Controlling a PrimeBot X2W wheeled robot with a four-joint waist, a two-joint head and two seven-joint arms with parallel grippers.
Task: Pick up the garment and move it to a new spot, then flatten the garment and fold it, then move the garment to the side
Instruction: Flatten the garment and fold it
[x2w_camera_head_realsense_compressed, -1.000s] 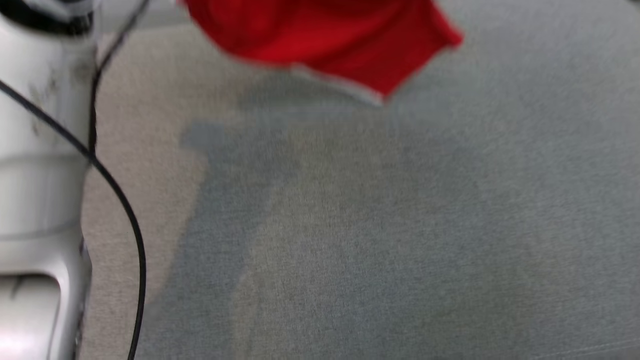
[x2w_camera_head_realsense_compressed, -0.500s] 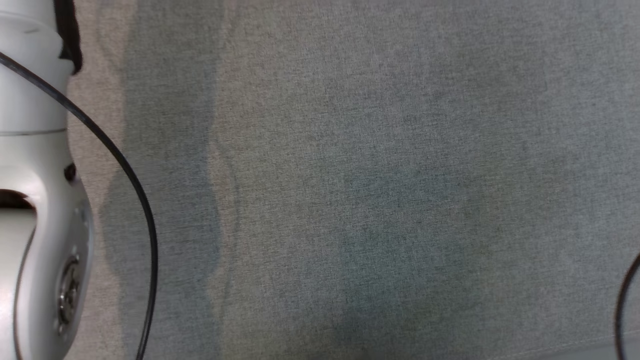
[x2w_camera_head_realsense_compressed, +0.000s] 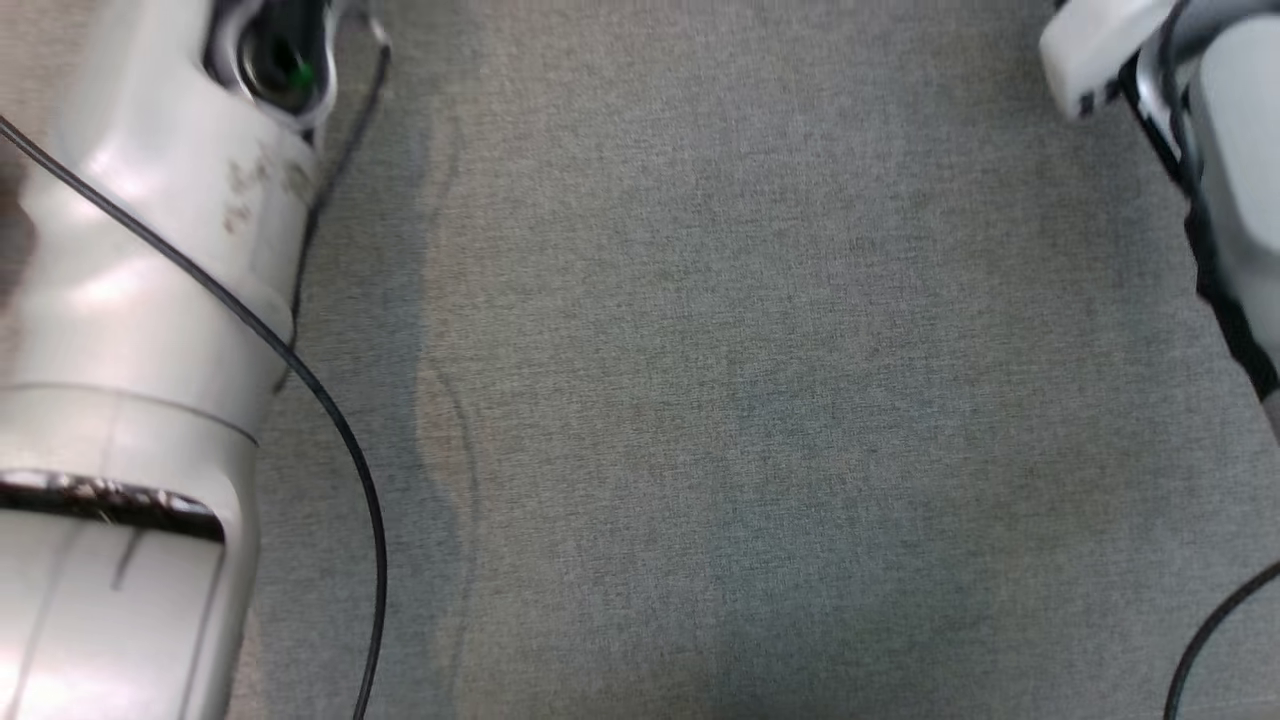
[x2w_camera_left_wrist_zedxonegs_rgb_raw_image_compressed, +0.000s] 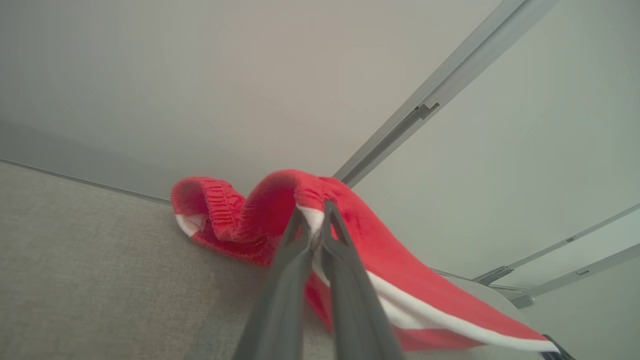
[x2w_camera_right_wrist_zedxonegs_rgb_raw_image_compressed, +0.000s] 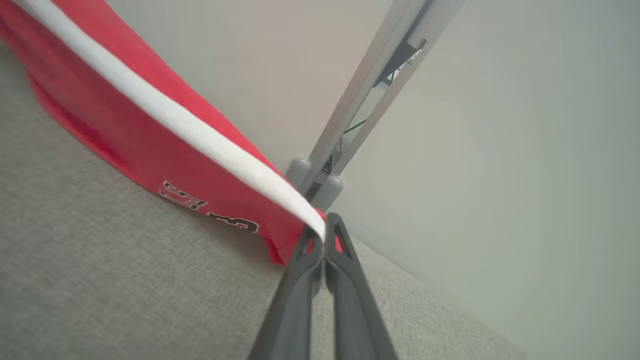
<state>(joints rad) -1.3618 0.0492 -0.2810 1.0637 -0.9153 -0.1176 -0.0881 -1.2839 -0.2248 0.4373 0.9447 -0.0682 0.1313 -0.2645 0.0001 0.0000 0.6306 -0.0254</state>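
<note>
"How far along would you say it is?"

"Early, I think. The big grey cloth-covered surface (x2w_camera_head_realsense_compressed: 760, 350) lies bare under the head camera, so nothing is laid out flat there yet."

"And where is the garment?"

"The red garment (x2w_camera_left_wrist_zedxonegs_rgb_raw_image_compressed: 227, 220) is up at the far side of that surface, near the pale wall. It hangs between the two hands, and its lower part seems to drag on the grey cloth."

"So both arms are on it?"

"Yes. The pale left forearm (x2w_camera_head_realsense_compressed: 150, 300) and the right arm (x2w_camera_head_realsense_compressed: 1230, 150) reach forward along either edge of the head view. The left gripper (x2w_camera_left_wrist_zedxonegs_rgb_raw_image_compressed: 313, 220) is pinched tight on a bunched fold of the garment. The right gripper (x2w_camera_right_wrist_zedxonegs_rgb_raw_image_compressed: 324, 230) is closed on the end of the white band (x2w_camera_right_wrist_zedxonegs_rgb_raw_image_compressed: 200, 132), which runs taut away from its tips."

"Anything smaller to note?"

"There's some dark lettering (x2w_camera_right_wrist_zedxonegs_rgb_raw_image_compressed: 210, 210) low on the red cloth, too skewed to read."

"So what's left?"

"I'd judge the pick-up is done and the move to a new spot is under way. Flattening, folding and shifting it aside all remain."
</note>
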